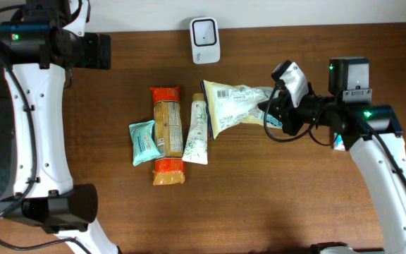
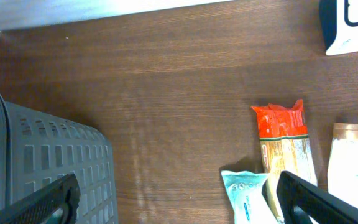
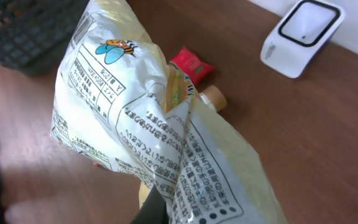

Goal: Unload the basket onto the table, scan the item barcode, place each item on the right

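Right gripper [image 1: 272, 111] is pinching the bag [image 1: 232, 104] by its right end.
The bag is sitting right of centre, nearer than the scanner [image 1: 205, 40], its left edge overlapping a tube [image 1: 197, 134]; left gripper [image 2: 176, 196] is hanging wide open, empty, far left.

Bee emblem [image 3: 118, 50], unreadably small Japanese print [image 3: 160, 146] on yellow bag [image 3: 98, 118]

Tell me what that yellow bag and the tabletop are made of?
Yellow bag: thin glossy plastic film, judging by its creases and sheen. Tabletop: dark wood or wood-look laminate, matte, with visible grain; I cannot tell which.
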